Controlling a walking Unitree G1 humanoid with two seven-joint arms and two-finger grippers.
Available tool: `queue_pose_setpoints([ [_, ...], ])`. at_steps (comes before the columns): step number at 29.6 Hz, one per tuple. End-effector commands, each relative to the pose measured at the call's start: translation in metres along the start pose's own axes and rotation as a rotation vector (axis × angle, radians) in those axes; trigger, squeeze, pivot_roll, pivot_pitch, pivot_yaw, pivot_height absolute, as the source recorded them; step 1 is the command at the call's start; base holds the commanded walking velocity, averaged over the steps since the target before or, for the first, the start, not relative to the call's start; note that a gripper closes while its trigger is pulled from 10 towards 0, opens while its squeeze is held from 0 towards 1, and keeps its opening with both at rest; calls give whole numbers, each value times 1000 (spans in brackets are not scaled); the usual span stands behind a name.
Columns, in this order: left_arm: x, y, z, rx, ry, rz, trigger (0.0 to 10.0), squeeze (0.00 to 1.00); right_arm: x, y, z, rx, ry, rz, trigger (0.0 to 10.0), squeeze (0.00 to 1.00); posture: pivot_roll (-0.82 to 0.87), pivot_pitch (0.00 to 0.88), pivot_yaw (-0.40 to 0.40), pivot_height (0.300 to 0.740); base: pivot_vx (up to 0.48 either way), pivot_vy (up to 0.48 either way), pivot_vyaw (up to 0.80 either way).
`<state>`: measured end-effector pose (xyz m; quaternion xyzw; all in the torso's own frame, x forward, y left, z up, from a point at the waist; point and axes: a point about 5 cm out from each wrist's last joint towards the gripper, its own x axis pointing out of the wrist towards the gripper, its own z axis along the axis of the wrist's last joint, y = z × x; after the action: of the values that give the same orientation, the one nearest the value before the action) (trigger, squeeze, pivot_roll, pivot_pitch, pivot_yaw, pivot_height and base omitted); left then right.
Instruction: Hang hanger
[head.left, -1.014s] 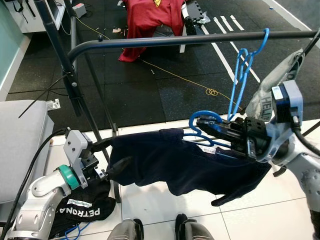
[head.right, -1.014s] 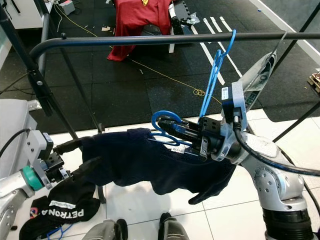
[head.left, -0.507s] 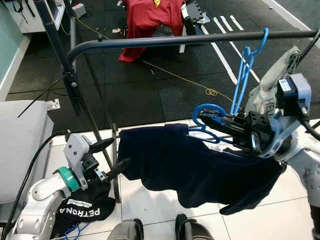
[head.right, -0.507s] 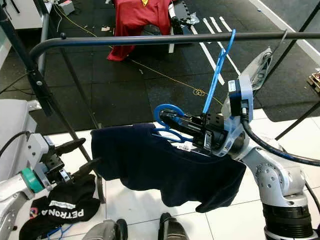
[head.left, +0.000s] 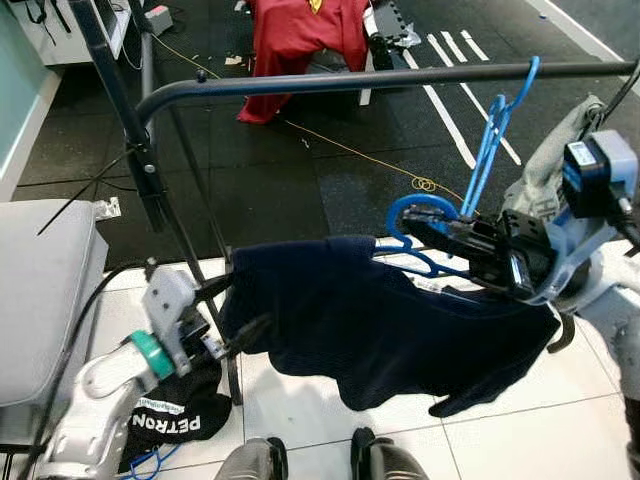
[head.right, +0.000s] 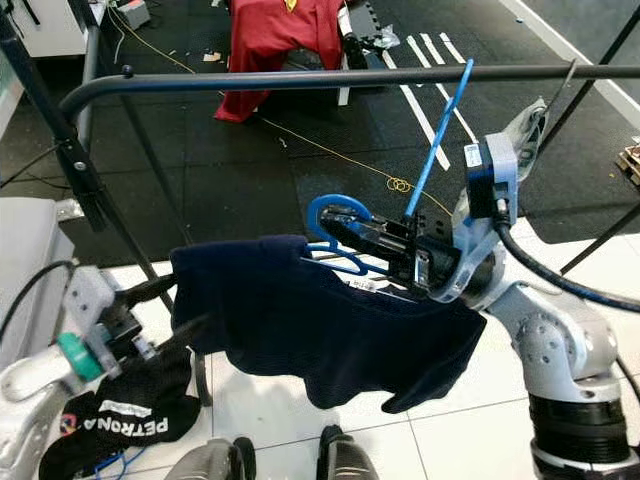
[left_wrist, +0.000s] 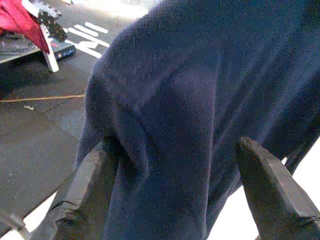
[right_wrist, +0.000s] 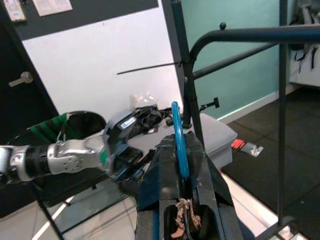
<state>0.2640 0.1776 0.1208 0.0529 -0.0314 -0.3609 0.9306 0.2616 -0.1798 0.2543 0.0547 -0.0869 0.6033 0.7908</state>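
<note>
My right gripper (head.left: 418, 232) is shut on the neck of a blue hanger (head.left: 418, 207), whose hook (right_wrist: 178, 142) rises just above the fingers. A dark navy garment (head.left: 370, 320) hangs from this hanger and droops below the black rail (head.left: 350, 82) of the clothes rack. An empty blue hanger (head.left: 490, 140) hangs on the rail just behind the right gripper. My left gripper (head.left: 235, 310) is open at the garment's left edge, and the navy cloth (left_wrist: 190, 100) lies between its spread fingers (left_wrist: 90, 185).
The rack's slanted post (head.left: 125, 120) and lower bars stand at the left. Below the left arm a black garment with white lettering (head.left: 170, 420) lies on the floor. A grey cushion (head.left: 40, 290) is at far left, a red garment (head.left: 300, 40) behind, grey cloth (head.left: 545, 170) at right.
My right gripper has lifted the hanger and garment slightly toward the rail. The left arm has moved in, so its open fingers now straddle the garment's left edge.
</note>
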Motion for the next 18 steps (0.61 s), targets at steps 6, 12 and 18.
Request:
queue_pose_setpoints([
  [6, 0, -1, -7, -91, -10, -19, 10000, 1000, -1, 1, 16, -29, -19, 44, 0, 0, -113, 98, 56, 740, 0, 0, 0],
  [12, -5, 5, -7, -112, -5, -16, 10000, 1000, -1, 2, 17, -29, -15, 52, 0, 0, -120, 96, 71, 740, 0, 0, 0],
  [18, -10, 3, -7, -118, 13, -50, 10000, 1000, 0, 0, 18, -38, -19, 51, 0, 0, -117, 91, 82, 740, 0, 0, 0],
])
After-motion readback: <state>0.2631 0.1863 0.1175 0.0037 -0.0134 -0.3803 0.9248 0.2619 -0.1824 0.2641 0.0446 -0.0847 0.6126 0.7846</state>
